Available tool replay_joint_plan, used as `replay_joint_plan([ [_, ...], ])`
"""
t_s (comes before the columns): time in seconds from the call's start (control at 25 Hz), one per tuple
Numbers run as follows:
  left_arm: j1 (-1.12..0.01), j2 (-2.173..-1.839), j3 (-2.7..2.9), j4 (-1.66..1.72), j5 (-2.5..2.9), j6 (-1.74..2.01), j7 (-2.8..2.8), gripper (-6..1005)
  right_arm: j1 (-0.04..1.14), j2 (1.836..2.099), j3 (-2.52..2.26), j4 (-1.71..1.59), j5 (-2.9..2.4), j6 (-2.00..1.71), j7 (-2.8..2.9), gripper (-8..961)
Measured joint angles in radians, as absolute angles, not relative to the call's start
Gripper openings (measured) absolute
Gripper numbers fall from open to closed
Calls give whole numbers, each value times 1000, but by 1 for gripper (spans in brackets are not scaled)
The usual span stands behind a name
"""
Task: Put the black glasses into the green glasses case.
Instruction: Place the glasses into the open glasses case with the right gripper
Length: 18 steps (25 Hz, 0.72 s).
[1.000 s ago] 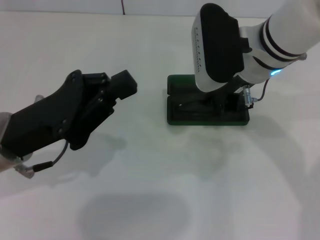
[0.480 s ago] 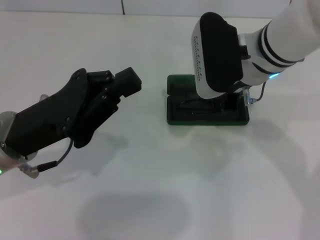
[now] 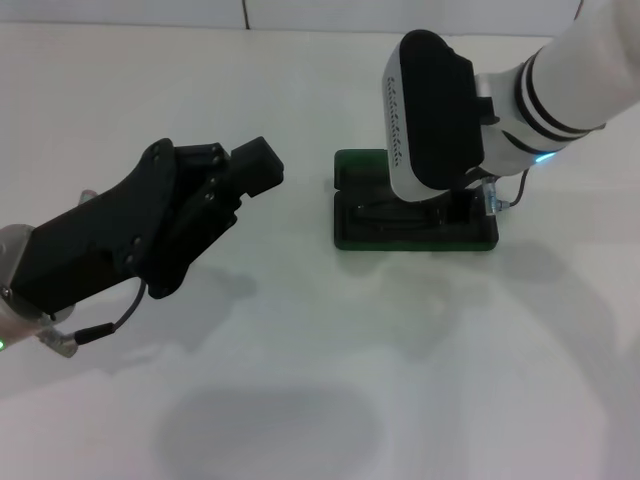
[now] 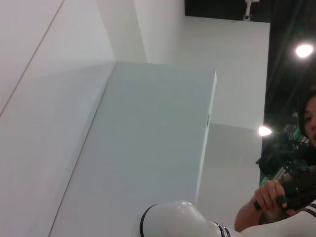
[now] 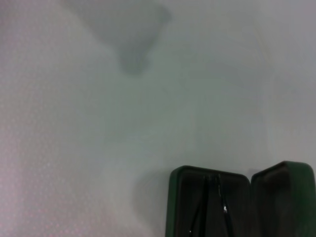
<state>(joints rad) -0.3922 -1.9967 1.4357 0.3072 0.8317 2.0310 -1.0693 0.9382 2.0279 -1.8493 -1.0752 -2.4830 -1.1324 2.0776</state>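
The thin black glasses (image 5: 210,205) lie in the open dark-green hard case (image 3: 415,212); the right gripper (image 3: 462,205) holds them there, its fingers partly hidden; the left gripper (image 3: 255,165) is parked, closed.

The case (image 3: 415,215) lies open on the table (image 3: 300,400), directly under the right gripper (image 3: 455,205), its lid standing behind the tray. The glasses (image 5: 210,207) lie inside the tray. The left gripper (image 3: 240,175) hangs well to the case's left.
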Motion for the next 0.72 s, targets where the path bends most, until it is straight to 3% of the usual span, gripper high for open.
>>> replay_joint_plan([
  [0.56,-393,-1996,1436,307,833,2031,-1068,30,945,2028,-1853,-1053,-2493,-1102,2122,65],
  [0.72,-393,-1996,1436,307,833,2031,-1068,30,949,2028,-1853,-1045,-2494,-1104,2127,127],
])
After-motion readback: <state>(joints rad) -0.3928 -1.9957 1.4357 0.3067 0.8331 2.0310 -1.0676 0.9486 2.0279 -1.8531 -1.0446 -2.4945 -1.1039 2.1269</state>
